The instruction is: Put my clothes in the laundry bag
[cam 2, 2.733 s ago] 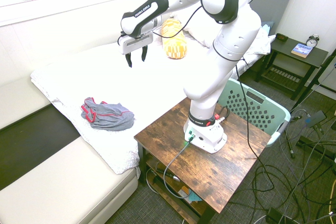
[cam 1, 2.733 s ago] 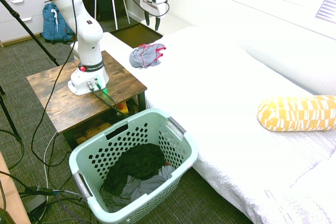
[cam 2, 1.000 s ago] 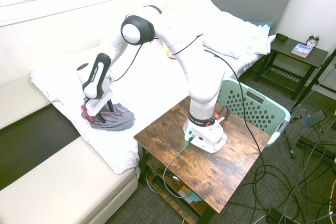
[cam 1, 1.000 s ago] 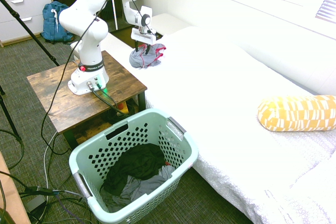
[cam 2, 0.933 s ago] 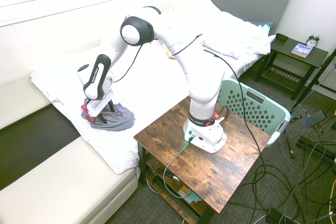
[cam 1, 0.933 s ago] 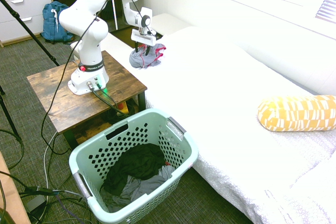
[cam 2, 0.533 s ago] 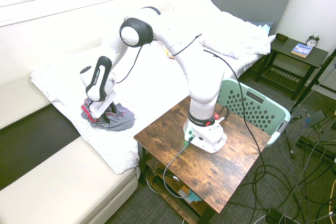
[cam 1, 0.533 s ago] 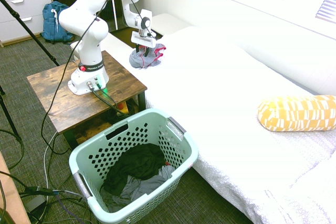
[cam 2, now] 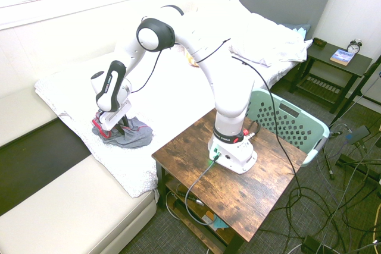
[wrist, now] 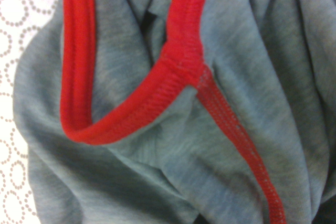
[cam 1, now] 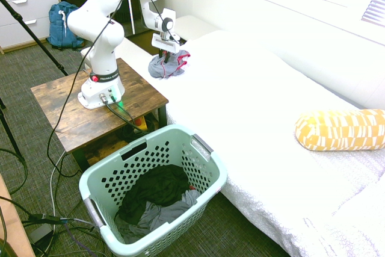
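Grasp step: we see pincer (cam 2: 121, 129) pressed into clothes (cam 2: 132, 135) on bed (cam 1: 252, 106), upper left of frame; whether clamped, we cannot tell. Next we need lift, carry to bag (cam 1: 201, 182), lower centre.

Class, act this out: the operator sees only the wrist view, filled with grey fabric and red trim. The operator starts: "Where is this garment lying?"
Observer: The grey garment with red trim lies bunched near a corner of the white bed, with the gripper down on it.
Operator: Where is the laundry basket?
Observer: The mint-green basket stands on the floor against the bed's side, next to the wooden table that carries the arm.
Operator: Is it empty?
Observer: No, a black garment and some grey cloth lie in it.
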Motion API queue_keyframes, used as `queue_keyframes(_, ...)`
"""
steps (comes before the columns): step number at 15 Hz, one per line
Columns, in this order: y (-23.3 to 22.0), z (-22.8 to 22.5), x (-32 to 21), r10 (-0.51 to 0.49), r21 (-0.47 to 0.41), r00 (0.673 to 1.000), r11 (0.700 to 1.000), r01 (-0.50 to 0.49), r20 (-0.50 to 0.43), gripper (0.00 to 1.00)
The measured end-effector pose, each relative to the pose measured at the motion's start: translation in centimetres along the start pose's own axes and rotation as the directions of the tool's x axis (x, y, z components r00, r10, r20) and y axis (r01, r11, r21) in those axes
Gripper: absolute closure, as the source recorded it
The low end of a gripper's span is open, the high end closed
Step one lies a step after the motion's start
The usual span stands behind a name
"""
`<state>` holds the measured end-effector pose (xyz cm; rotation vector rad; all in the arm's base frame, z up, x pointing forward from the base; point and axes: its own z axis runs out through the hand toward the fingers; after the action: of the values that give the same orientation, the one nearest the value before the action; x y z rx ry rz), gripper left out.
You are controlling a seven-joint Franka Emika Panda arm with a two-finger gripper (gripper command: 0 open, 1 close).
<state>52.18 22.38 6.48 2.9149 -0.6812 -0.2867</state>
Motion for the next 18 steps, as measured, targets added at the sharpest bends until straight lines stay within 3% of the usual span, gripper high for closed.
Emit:
queue_keyframes(6, 0.8, -1.4, 1.0, 0.023, 0.011, 1.000, 1.000, -0.023, -0.014, 1.00)
queue_keyframes(8, 1.2, -4.7, 1.6, 0.019, 0.015, 1.000, 1.000, -0.019, -0.025, 1.00)
queue_keyframes(10, 3.4, -11.4, 2.9, 0.000, -0.020, 1.000, 1.000, 0.000, -0.030, 1.00)
queue_keyframes(14, 14.6, -27.1, 4.6, -0.100, -0.142, 0.995, 0.985, 0.101, 0.016, 1.00)
queue_keyframes(16, 22.3, -33.2, 3.4, -0.166, -0.226, 0.982, 0.957, 0.183, 0.090, 1.00)
queue_keyframes(18, 31.3, -38.2, 1.5, -0.161, -0.332, 0.970, 0.918, 0.215, 0.183, 1.00)
